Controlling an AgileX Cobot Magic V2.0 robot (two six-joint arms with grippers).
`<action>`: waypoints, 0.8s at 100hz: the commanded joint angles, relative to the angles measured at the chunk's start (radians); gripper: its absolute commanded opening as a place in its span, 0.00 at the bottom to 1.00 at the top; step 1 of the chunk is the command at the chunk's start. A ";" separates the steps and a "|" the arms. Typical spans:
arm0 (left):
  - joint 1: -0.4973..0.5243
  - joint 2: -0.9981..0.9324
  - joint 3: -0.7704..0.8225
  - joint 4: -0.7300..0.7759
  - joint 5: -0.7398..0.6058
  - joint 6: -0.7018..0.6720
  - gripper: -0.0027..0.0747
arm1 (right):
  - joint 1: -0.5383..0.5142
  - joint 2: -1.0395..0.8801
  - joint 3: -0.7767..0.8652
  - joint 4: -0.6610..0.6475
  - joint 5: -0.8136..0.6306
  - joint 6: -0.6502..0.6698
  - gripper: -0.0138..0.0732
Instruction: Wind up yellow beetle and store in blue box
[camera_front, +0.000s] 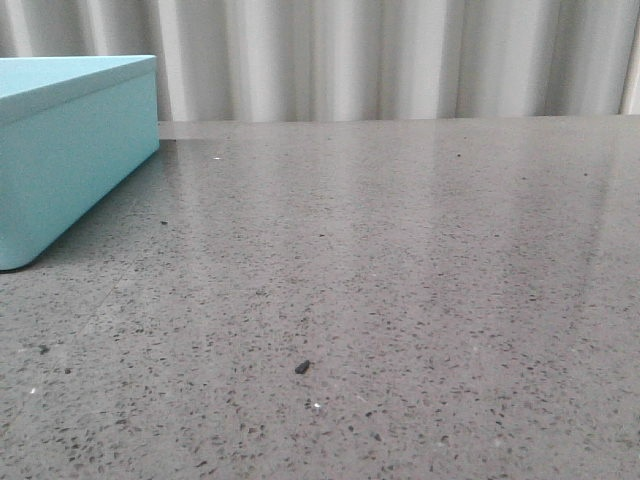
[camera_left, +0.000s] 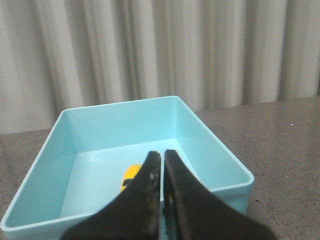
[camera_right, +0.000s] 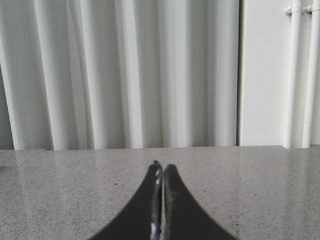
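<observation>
On my left, the blue box (camera_front: 70, 150) sits at the far-left edge of the front view, on the grey speckled table (camera_front: 400, 280); only its near corner and side wall show there, and its inside is hidden from that angle. The left wrist view gives me the inside: the yellow beetle (camera_left: 131, 176) lies on the box floor, partly covered by the dark fingers of my left gripper (camera_left: 162, 157). That gripper is clenched, fingertips pressed nearly together with nothing between them, poised over the near wall of the box with the car beyond the tips. I cannot tell how high it sits above the rim.

I judge the storing is as good as done, so the step in hand is to clear the left arm cleanly. I want to lift straight up before pulling back, so the fingers do not catch the near wall and drag the box. I keep the gripper clenched and away from the car; a wound toy might roll if nudged, though the walls should contain it. Whether it is actually wound, I cannot tell.

Mid-table there is a small dark speck (camera_front: 302, 367), nothing I need to handle.

On the right, my right gripper (camera_right: 162, 167) is also clenched and empty, pointing across bare table toward the pale curtain (camera_right: 125, 75). I leave it parked there.
</observation>
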 joint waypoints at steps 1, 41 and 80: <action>0.001 0.010 -0.025 -0.015 -0.070 -0.002 0.01 | 0.003 0.011 -0.024 -0.011 -0.082 -0.008 0.09; 0.001 -0.030 0.124 0.131 -0.314 -0.094 0.01 | 0.003 0.011 -0.024 -0.011 -0.082 -0.008 0.09; 0.101 -0.150 0.396 0.218 -0.344 -0.244 0.01 | 0.003 0.011 -0.024 -0.011 -0.082 -0.008 0.09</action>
